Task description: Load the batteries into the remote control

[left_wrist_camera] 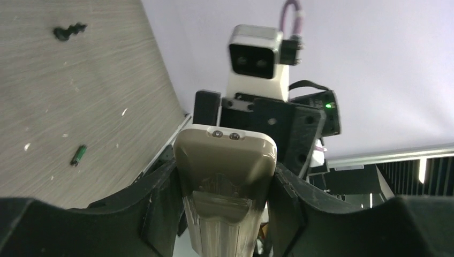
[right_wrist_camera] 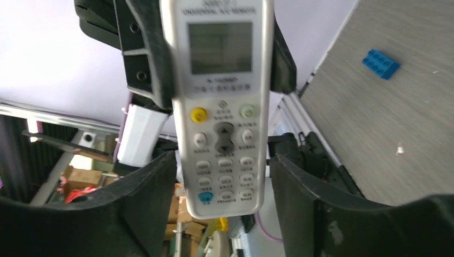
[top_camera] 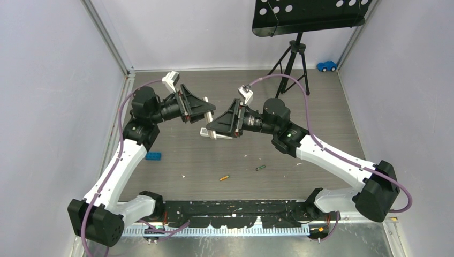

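Pinched by the left gripper (left_wrist_camera: 224, 179) (the right gripper's (right_wrist_camera: 222, 160) grip untellable), the long white remote control (right_wrist_camera: 222, 107) was judged to need uncovering before the slim orange battery (top_camera: 224, 177) at six o'clock.

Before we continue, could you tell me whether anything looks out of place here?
An orange battery and a green-and-black battery lie loose on the table, away from the remote, which is held in mid-air. White flecks litter the table.
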### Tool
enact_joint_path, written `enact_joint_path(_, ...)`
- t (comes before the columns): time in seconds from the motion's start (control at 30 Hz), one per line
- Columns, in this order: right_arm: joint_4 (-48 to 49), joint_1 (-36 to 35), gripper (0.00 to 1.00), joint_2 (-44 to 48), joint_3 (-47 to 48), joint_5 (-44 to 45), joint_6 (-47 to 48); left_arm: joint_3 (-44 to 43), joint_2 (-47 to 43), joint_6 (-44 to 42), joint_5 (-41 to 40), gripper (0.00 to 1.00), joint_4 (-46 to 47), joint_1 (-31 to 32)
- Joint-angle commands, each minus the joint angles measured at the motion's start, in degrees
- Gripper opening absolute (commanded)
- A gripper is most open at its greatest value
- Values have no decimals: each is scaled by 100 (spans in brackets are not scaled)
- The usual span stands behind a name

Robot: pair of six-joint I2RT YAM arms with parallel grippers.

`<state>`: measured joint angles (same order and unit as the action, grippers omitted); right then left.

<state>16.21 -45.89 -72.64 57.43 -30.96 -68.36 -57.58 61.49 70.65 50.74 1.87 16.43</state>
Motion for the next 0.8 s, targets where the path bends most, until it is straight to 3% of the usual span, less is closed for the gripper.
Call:
enact_joint_path(0.0,-287,9,76,364,203,330,1179,-101,39,-653,-308,0,-1171,54)
enact_joint_path(0.13,-1282,-11,81,482,360,1134,2724,-310,119,-1144,-1189,0,-2367,54)
enact_joint_path(0.23,-1799,-231,82,325,590,1741,3383,-407,227,-1377,-1945,0,-3022,54)
enact_joint_path(0.47,-3091,-1176,82,-661,1476,4058,4311,-437,374,-1419,-2691,0,-3442,54)
enact_joint_path(0.63,-2944,-1298,81,-1097,1636,4069,4225,-412,392,-1397,-2710,0,-3474,54)
enact_joint_path(0.77,-2665,-1293,75,-1168,1571,3751,4048,-391,364,-1381,-2595,0,-3440,49)
